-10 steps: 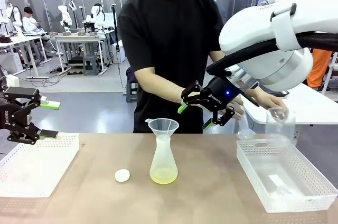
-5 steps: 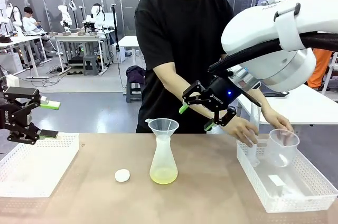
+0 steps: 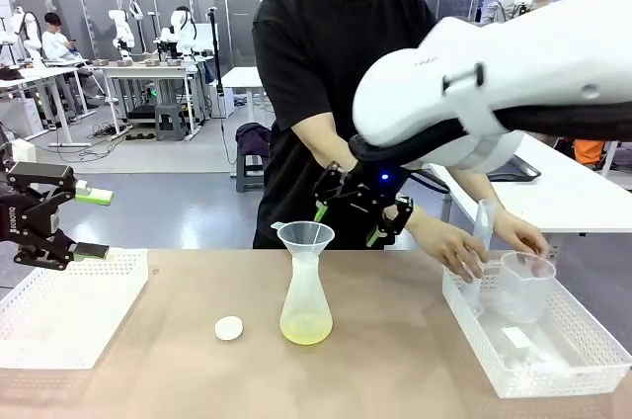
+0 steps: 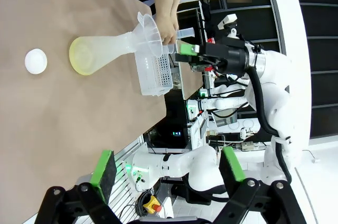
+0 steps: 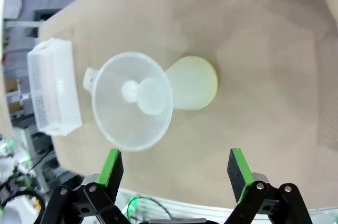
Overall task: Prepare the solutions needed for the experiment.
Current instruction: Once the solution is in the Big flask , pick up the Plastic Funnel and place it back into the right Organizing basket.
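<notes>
Yellow-green solution sits shallow in the flask at centre frame, funnel on top — right gripper hangs wide open above it, left gripper open-jawed too, far left of frame.

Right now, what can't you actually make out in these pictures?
Front view: the small clear piece in the right tray is too faint to identify.
Front view: the left tray is cut off by the picture's left edge.
Right wrist view: the funnel hides the neck of the flask.
Front view: any marks on the beaker are too small to read.
</notes>
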`<move>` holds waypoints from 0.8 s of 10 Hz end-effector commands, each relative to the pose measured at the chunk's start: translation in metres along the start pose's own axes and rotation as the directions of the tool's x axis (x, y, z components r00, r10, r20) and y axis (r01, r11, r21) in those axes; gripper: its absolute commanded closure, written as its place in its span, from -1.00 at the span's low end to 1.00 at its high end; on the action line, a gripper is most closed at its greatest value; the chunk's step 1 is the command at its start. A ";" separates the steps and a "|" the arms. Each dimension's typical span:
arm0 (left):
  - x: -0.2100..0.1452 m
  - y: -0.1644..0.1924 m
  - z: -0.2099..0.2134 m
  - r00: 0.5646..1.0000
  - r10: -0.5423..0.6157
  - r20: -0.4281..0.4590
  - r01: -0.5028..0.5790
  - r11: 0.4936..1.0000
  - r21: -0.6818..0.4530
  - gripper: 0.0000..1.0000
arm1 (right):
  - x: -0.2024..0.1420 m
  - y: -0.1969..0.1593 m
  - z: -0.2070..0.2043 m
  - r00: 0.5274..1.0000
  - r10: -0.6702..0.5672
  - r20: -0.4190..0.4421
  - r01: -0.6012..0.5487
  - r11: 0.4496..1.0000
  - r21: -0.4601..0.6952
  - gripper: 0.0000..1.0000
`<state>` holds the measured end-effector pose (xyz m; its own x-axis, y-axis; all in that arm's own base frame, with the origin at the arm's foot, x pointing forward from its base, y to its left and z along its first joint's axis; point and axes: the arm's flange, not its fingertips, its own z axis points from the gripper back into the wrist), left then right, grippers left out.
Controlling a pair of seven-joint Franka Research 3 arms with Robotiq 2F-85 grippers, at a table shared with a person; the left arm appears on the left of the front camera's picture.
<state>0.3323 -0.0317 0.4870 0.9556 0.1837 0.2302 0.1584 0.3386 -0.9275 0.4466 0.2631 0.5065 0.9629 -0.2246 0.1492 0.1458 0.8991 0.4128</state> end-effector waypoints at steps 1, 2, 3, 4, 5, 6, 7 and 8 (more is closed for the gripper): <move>0.002 -0.002 -0.002 1.000 -0.001 0.003 0.001 1.000 -0.023 -1.00 | 0.018 0.024 -0.012 1.000 -0.009 -0.011 0.008 0.994 -0.107 -1.00; 0.002 -0.002 -0.002 1.000 -0.001 0.003 0.001 1.000 -0.023 -1.00 | 0.020 0.028 -0.016 1.000 -0.002 -0.005 0.001 0.989 -0.145 -1.00; 0.002 -0.002 -0.002 1.000 -0.001 0.003 0.001 1.000 -0.023 -1.00 | 0.022 0.031 -0.020 1.000 0.004 -0.021 -0.007 0.989 -0.150 -1.00; 0.002 -0.002 -0.002 1.000 -0.001 0.003 0.001 1.000 -0.023 -1.00 | 0.024 0.036 -0.025 1.000 0.006 -0.017 -0.009 0.986 -0.169 -1.00; 0.002 -0.002 -0.002 1.000 -0.001 0.003 0.001 1.000 -0.023 -1.00 | 0.027 0.040 -0.027 1.000 0.022 -0.019 -0.025 0.985 -0.170 -1.00; 0.002 -0.002 -0.002 1.000 -0.001 0.003 0.001 1.000 -0.023 -1.00 | 0.028 0.044 -0.032 0.999 0.045 -0.014 -0.047 0.984 -0.170 -1.00; 0.002 -0.002 -0.002 1.000 -0.001 0.003 0.001 1.000 -0.023 -1.00 | 0.027 0.048 -0.036 0.999 0.054 -0.005 -0.054 0.982 -0.179 -1.00; 0.002 -0.002 -0.002 1.000 -0.001 0.003 0.001 1.000 -0.023 -1.00 | 0.026 0.049 -0.042 0.998 0.066 -0.015 -0.068 0.978 -0.197 -1.00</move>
<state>0.3323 -0.0317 0.4870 0.9557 0.1836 0.2301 0.1583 0.3385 -0.9275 0.4833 0.3082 0.4953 0.9781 -0.1359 0.1578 0.0940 0.9643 0.2475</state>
